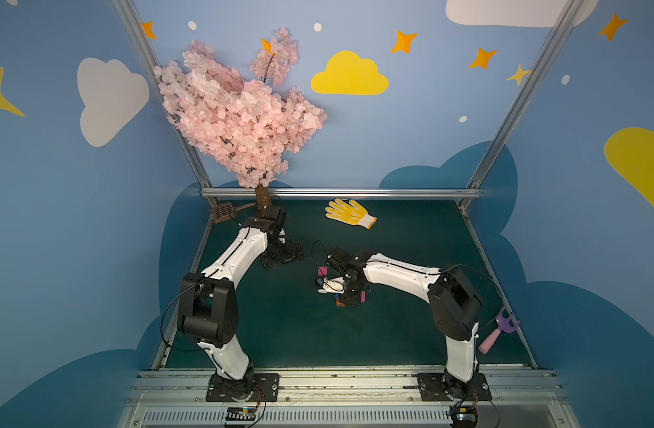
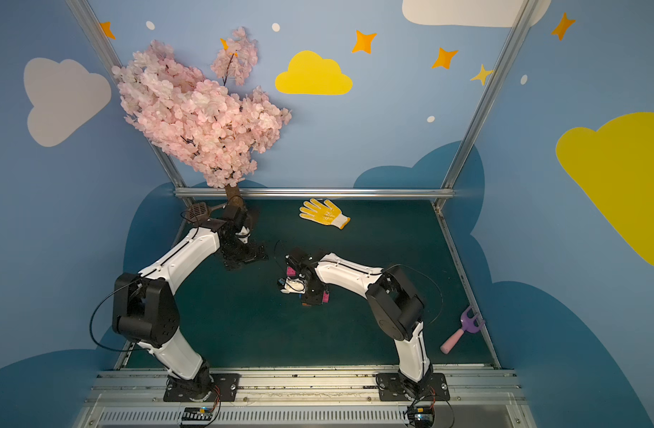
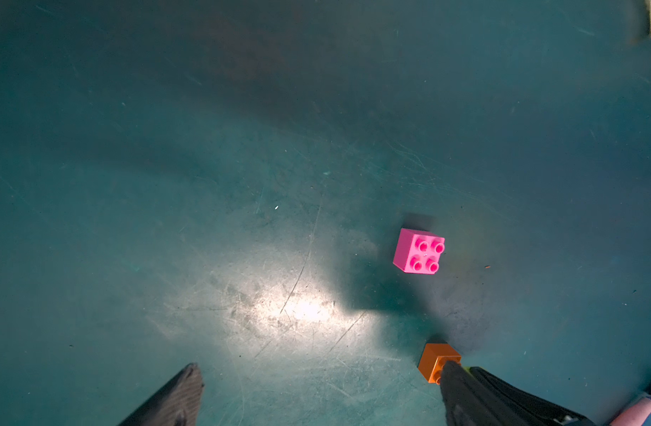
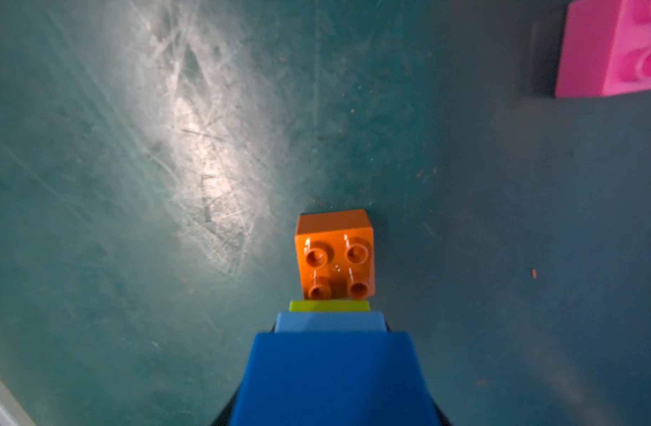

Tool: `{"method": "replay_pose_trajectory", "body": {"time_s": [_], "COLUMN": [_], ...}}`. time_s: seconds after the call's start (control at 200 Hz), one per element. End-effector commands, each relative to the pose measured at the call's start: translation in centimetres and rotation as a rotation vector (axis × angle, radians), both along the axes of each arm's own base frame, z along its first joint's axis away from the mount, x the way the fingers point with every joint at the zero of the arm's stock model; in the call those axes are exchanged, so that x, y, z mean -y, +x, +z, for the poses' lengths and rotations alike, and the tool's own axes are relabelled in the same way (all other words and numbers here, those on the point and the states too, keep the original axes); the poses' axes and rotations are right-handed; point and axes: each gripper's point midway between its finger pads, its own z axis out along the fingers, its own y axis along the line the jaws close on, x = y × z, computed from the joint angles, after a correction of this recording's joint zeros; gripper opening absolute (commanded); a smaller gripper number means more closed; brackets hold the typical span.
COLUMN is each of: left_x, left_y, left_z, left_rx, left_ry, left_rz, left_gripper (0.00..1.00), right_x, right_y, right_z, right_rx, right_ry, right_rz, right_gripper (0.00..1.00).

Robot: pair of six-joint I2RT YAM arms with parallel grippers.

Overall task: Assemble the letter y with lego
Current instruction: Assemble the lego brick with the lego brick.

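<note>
My right gripper [image 1: 350,296] hangs low over the middle of the green mat, shut on a cluster of joined lego, the letter y. In the right wrist view the dark blue brick [image 4: 333,380] sits between the jaws. Beyond it come a light blue brick [image 4: 329,321], a lime green brick [image 4: 329,305] and an orange brick [image 4: 335,254]. A pink brick [image 1: 362,295] shows on the cluster's right side. Another pink brick [image 1: 322,271] [image 3: 419,251] lies loose on the mat, studs up, just behind the cluster. My left gripper [image 3: 322,367] is open and holds nothing, over by the tree's base [image 1: 282,257].
A yellow glove [image 1: 349,213] lies at the back of the mat. A pink blossom tree [image 1: 240,111] stands at the back left with a brown tool [image 1: 223,212] beside its trunk. A purple and pink toy fork [image 1: 499,329] lies at the right edge.
</note>
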Motion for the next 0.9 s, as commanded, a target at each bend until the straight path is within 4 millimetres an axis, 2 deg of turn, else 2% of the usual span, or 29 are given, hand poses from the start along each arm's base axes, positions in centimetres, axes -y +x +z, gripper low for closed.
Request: {"method": "replay_pose_trajectory", "body": {"time_s": [0.0,0.395,0.896], "left_x": [-0.3,-0.4,-0.5], "left_y": [-0.7,-0.7,-0.7], "left_z": [-0.2,-0.3,-0.2], "left_rx": [-0.021,-0.024,-0.025], "left_ry": [-0.004,-0.009,-0.015], "left_rz": [-0.007,0.002,0.013], "left_gripper": [1.00,1.00,1.00], "right_x": [-0.5,-0.5,-0.5], "right_y": [0.4,0.3,-0.9], "right_z": [0.4,-0.6,-1.6], "right_rx": [0.024,0.007,-0.019], "right_ry": [-0.005,-0.043,-0.083], "right_rz": [0.028,0.046,0.085], "right_gripper": [0.00,0.00,0.00]}}
